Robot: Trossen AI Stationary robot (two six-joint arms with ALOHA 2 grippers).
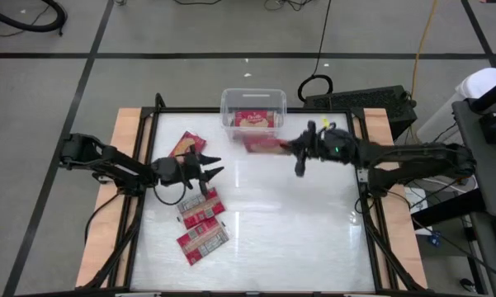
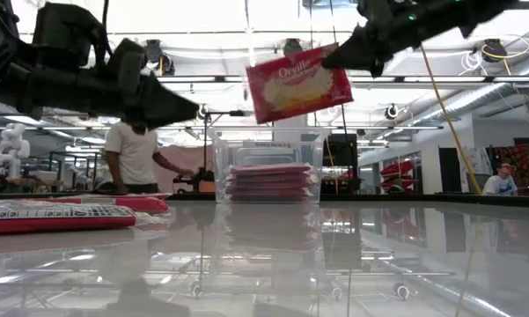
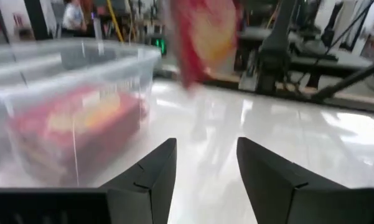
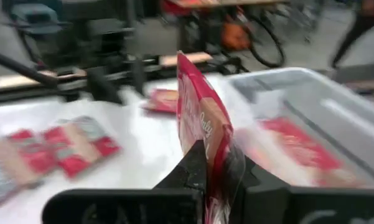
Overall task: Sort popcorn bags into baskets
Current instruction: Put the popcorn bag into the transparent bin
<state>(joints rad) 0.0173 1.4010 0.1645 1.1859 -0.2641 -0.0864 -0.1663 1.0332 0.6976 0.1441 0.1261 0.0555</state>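
My right gripper (image 1: 285, 147) is shut on a red popcorn bag (image 1: 262, 144), held in the air just in front of the clear bin (image 1: 253, 111). In the low view the bag (image 2: 299, 82) hangs above the bin (image 2: 268, 167), its popcorn picture toward the near edge. Several red bags lie stacked flat in the bin. My left gripper (image 1: 216, 165) is open and empty above the table's left half, pointing toward the right. Three more bags lie flat on the table near it: (image 1: 186, 146), (image 1: 200, 208), (image 1: 202, 242). My right gripper pinches the bag between its two fingers at its right end, near the upper corner (image 2: 333, 60); the wrist view shows the fingers on either face (image 4: 206, 163). The fingers come about level from the table's right. The bag is lifted clear, standing on edge and tilted.
The bin stands at the table's far edge, about at its middle. The table's middle and right half show bare white surface (image 1: 314, 223). People stand in the room beyond the table (image 2: 136, 154).
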